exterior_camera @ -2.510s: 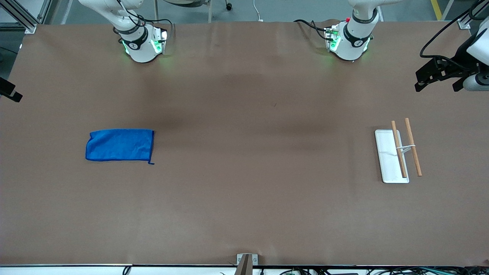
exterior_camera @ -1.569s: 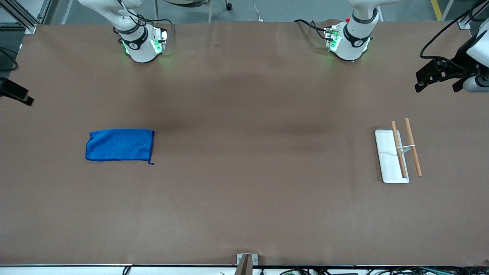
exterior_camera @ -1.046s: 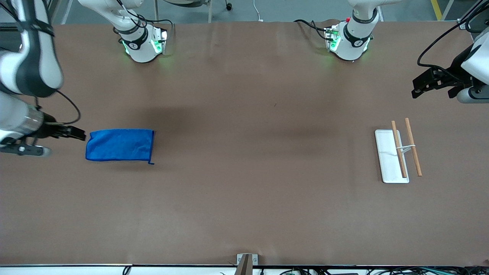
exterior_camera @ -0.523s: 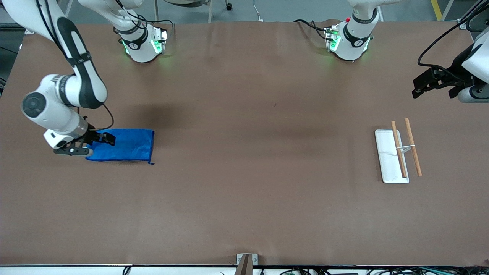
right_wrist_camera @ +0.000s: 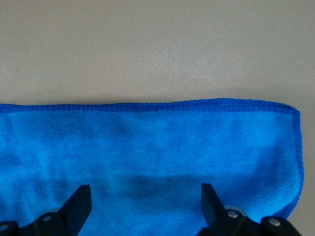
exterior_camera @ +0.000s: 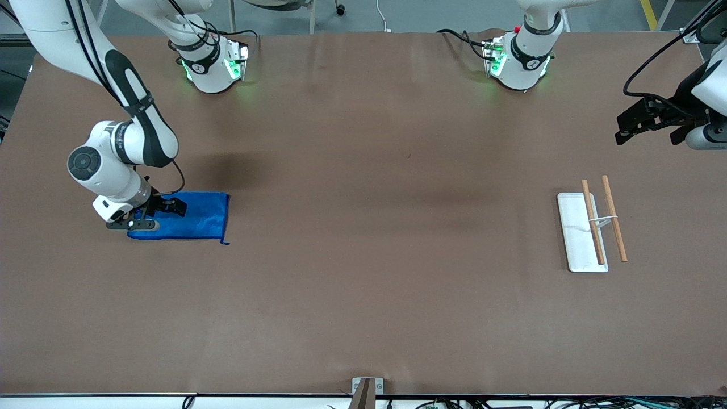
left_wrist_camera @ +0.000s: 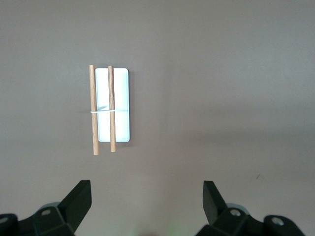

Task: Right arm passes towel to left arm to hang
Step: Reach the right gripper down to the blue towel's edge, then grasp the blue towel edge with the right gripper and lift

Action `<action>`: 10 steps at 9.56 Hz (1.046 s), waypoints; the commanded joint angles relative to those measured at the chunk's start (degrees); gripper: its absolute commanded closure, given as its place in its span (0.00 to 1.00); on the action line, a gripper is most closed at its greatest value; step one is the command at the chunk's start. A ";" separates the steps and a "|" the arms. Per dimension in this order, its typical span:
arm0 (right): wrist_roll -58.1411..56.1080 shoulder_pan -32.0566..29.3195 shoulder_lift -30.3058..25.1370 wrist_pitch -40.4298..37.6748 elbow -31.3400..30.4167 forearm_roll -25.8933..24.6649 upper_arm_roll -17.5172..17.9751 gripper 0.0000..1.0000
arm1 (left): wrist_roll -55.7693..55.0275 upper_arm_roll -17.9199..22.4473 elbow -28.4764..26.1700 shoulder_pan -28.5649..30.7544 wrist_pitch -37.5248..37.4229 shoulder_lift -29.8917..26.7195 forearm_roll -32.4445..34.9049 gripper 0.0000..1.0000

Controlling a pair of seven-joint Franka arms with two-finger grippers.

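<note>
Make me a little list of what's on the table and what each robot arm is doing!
towel: blue towel lying flat on the brown table, toward the right arm's end
rack: white base with two wooden bars, toward the left arm's end, nothing on it
right gripper: open, low over the towel's end, not gripping
left gripper: open, waiting in the air, the rack in its wrist view

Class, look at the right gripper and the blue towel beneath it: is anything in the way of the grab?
Nothing visible. The right gripper is open directly over the towel, with only bare cloth between its fingers in the right wrist view.
</note>
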 commanded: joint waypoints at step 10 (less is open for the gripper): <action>0.43 0.78 2.00 0.12 -0.34 -0.66 0.09 0.93 | 1.06 -0.14 -0.95 0.61 -0.74 0.28 0.92 0.00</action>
